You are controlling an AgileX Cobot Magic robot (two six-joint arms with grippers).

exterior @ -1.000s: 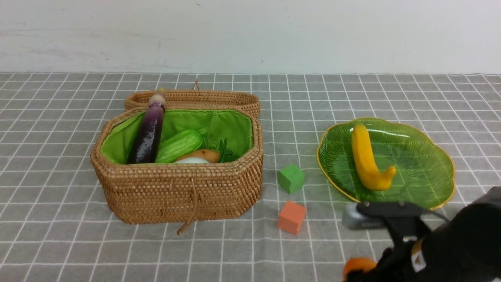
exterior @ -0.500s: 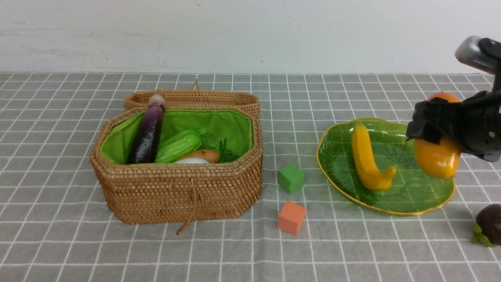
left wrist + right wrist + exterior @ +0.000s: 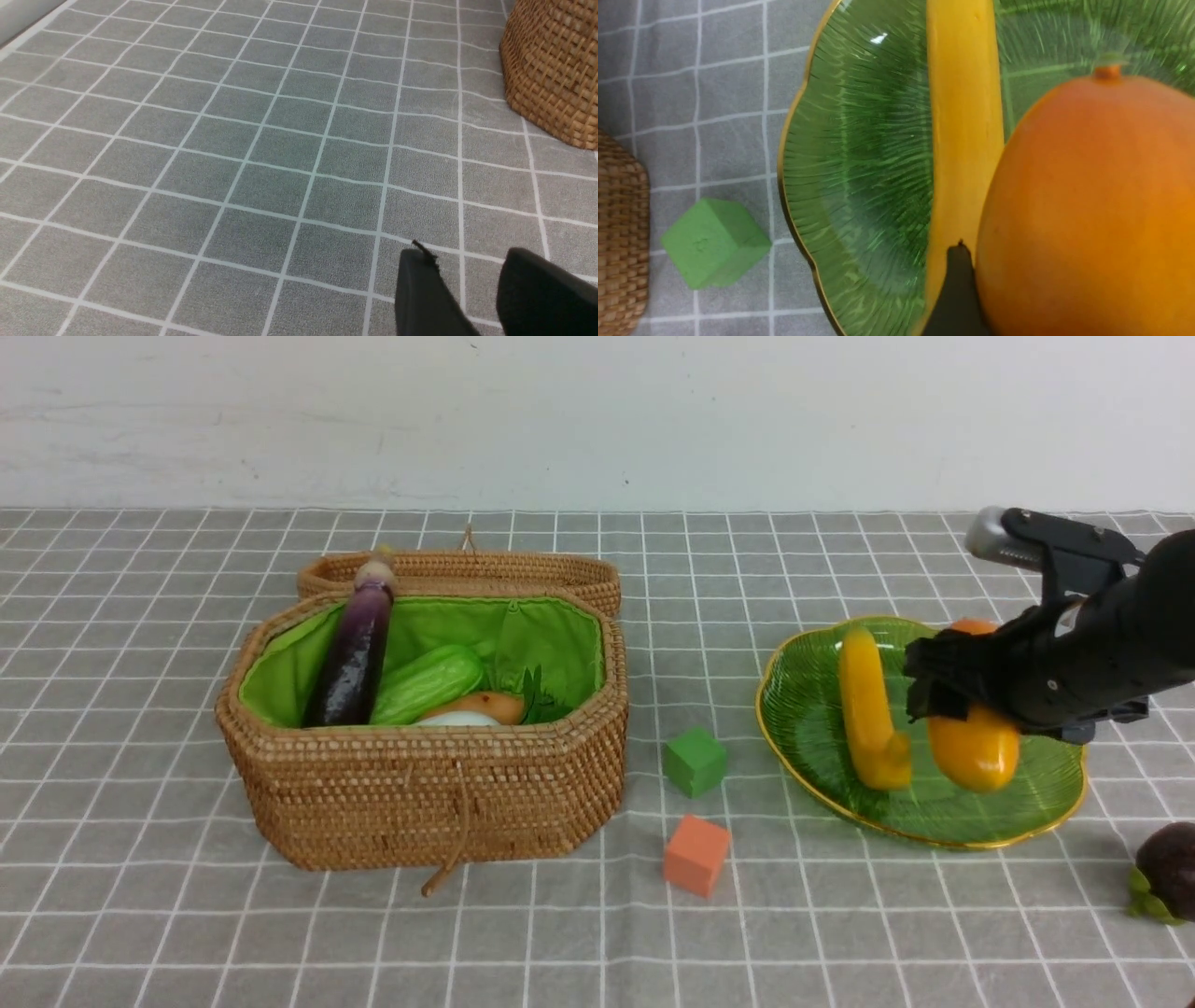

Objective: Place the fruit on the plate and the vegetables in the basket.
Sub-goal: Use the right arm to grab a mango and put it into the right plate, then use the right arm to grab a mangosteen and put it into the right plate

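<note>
My right gripper (image 3: 952, 695) is shut on the orange-yellow mango (image 3: 976, 747) and holds it low over the green plate (image 3: 803, 728), next to the banana (image 3: 864, 700) that lies on the plate. In the right wrist view the mango (image 3: 1087, 210) fills the frame beside the banana (image 3: 962, 121) and plate (image 3: 850, 154). The mangosteen (image 3: 1167, 873) sits on the cloth at the right edge. The basket (image 3: 420, 784) holds the eggplant (image 3: 355, 653), gourd (image 3: 429, 683), potato (image 3: 490, 705) and white vegetable (image 3: 462, 718). My left gripper (image 3: 467, 275) is slightly open and empty over bare cloth.
A green cube (image 3: 695, 761) and an orange cube (image 3: 696, 855) lie on the cloth between the basket and the plate. The basket's woven lid (image 3: 467, 569) lies open behind it. The basket's corner (image 3: 551, 70) shows in the left wrist view.
My right gripper rose from the table's front edge with the mango, swung over the plate's far right side, then came down and left to beside the banana.
</note>
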